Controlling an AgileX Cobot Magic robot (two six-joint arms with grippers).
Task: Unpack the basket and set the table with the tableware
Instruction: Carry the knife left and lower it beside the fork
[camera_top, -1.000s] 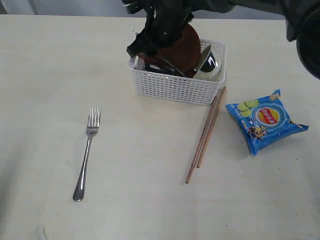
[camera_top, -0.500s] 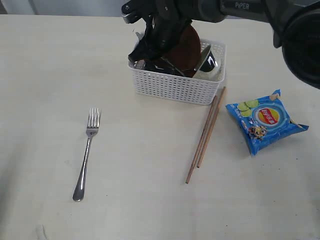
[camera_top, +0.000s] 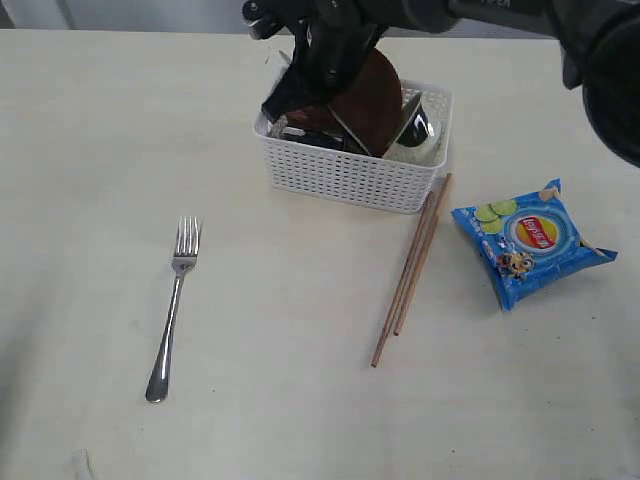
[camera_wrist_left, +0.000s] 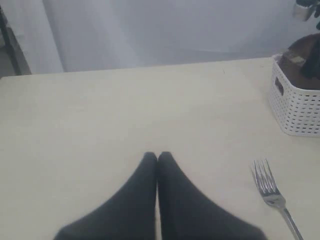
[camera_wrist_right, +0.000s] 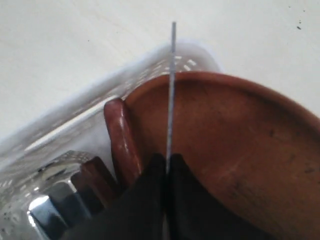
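Note:
The white basket (camera_top: 350, 175) stands at the back of the table (camera_top: 300, 420). Leaning inside it are the brown plate (camera_top: 372, 100) and a steel cup (camera_top: 418, 125). My right gripper (camera_top: 290, 100) reaches into the basket's left end. In the right wrist view this gripper (camera_wrist_right: 166, 162) is shut on a thin steel knife blade (camera_wrist_right: 171, 90), seen edge-on. The plate (camera_wrist_right: 235, 145) is on one side of the blade and a reddish wooden spoon (camera_wrist_right: 122, 140) on the other. The fork (camera_top: 173, 305) and chopsticks (camera_top: 412, 268) lie on the table. My left gripper (camera_wrist_left: 158, 156) hovers shut and empty over the table near the fork (camera_wrist_left: 267, 185).
A blue chip packet (camera_top: 528, 240) lies right of the chopsticks. The chopsticks' far ends touch the basket's front right corner. The basket (camera_wrist_left: 297, 107) also shows at the edge of the left wrist view.
My right gripper's jaws have closed on the knife blade inside the basket. The left gripper, fork, chopsticks and packet have not moved.

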